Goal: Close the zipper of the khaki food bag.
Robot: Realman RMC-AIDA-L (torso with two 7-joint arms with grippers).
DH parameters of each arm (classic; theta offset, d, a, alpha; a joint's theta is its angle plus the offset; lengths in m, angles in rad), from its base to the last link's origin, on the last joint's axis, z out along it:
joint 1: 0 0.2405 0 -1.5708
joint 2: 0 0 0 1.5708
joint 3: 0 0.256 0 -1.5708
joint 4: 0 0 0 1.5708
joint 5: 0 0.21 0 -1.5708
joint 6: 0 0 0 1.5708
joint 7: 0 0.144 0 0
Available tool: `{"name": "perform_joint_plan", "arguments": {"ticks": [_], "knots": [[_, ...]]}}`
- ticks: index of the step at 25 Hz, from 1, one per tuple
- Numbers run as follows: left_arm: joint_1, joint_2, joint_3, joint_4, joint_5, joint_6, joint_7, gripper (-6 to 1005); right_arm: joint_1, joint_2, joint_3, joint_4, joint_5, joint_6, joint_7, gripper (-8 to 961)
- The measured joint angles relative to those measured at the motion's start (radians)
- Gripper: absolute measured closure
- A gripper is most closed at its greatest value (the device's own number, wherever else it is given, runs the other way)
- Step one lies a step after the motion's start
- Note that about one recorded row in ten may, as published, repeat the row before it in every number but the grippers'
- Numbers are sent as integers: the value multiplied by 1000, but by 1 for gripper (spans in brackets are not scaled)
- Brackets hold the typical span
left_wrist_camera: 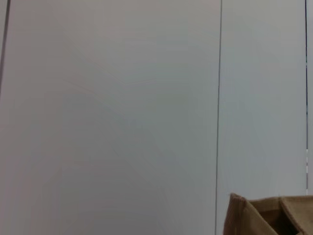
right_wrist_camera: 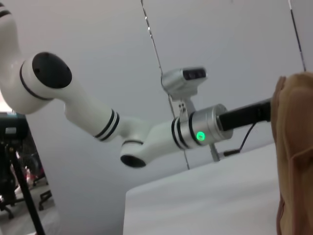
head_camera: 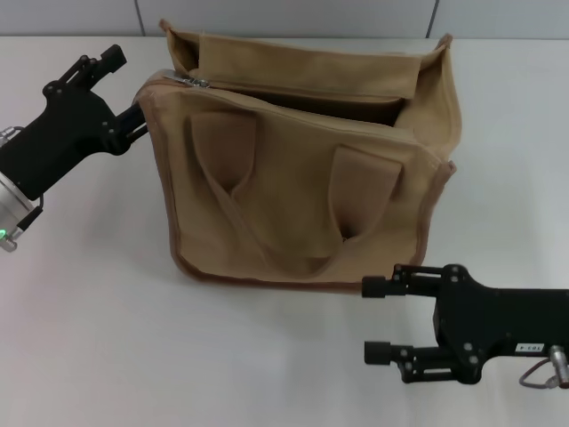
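Note:
The khaki food bag (head_camera: 302, 187) stands on the white table (head_camera: 89, 338) with a looped strap handle hanging down its near side. Its top gapes open. The zipper (head_camera: 311, 100) runs along the near edge of the mouth, with the silver pull (head_camera: 194, 82) at the bag's left end. My left gripper (head_camera: 131, 89) is open at the bag's upper left corner, its lower finger against the bag's side, a short way from the pull. My right gripper (head_camera: 373, 320) is open and empty just in front of the bag's lower right corner. A corner of the bag shows in the left wrist view (left_wrist_camera: 264, 215) and its edge in the right wrist view (right_wrist_camera: 293, 147).
A panelled grey wall (head_camera: 284, 16) runs behind the table. The right wrist view shows my left arm (right_wrist_camera: 146, 137) reaching to the bag. Bare table lies in front of the bag and to its right.

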Motion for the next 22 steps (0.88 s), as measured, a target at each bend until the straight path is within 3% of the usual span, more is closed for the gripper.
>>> {"name": "perform_joint_plan", "arguments": {"ticks": [12, 15, 22], "knots": [[8, 1, -7, -40, -29, 78, 0, 255, -16, -6, 8, -11, 73, -94, 0, 214], [14, 1, -7, -46, -47, 89, 1, 455, -11, -5, 8, -11, 89, -96, 0, 214], [15, 0, 0, -48, -47, 117, 1, 810, -8, -4, 10, -12, 212, -99, 8, 215]]}}
